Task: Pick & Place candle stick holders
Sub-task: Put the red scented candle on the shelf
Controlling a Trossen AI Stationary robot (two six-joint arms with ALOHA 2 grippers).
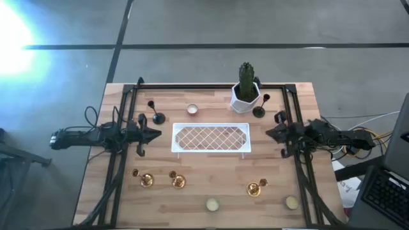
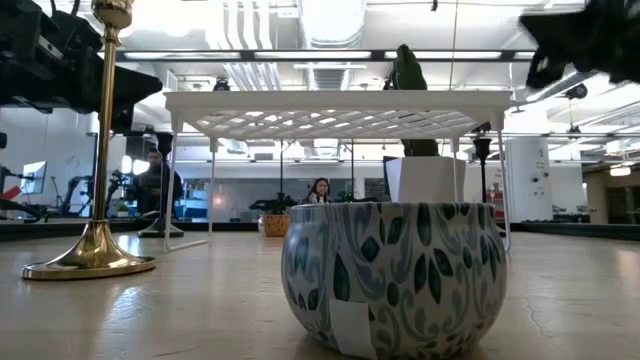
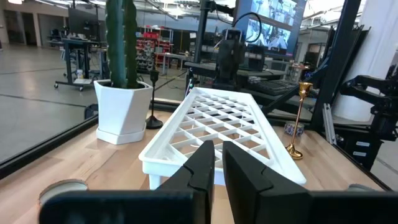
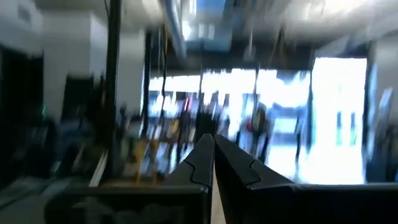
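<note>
**Five candle holders still scattered around a white lattice rack**

So the bench (image 1: 211, 185) is pale butcher-block wood with visible plank seams. Dead centre sits a white rack (image 1: 211, 138), long with clipped corners and a diamond lattice top, standing on thin legs. Nothing on it.

The candle stick holders are spread around it. Two matte black ones, thin stems on round bases: one black holder (image 1: 156, 115) beside the rack's left end, the other black holder (image 1: 260, 110) just beside the cactus pot (image 1: 245, 98), a white faceted planter with a ribbed green cactus in it. Three shiny brass ones stand along the near side: a brass holder (image 1: 146, 179), a second brass holder (image 1: 177, 182), and a third brass holder (image 1: 254, 188) further right.

Round patterned candle pots dot the near edge, with one more behind the rack.

Left pincer (image 1: 158, 135) hovers off the rack's left end, fingers nearly together, holding nothing. Right pincer (image 1: 269, 133) hangs off the right end, fully closed and empty too.

The low view has a round ceramic pot with a blue-green leaf pattern (image 2: 392, 272) right up front.
</note>
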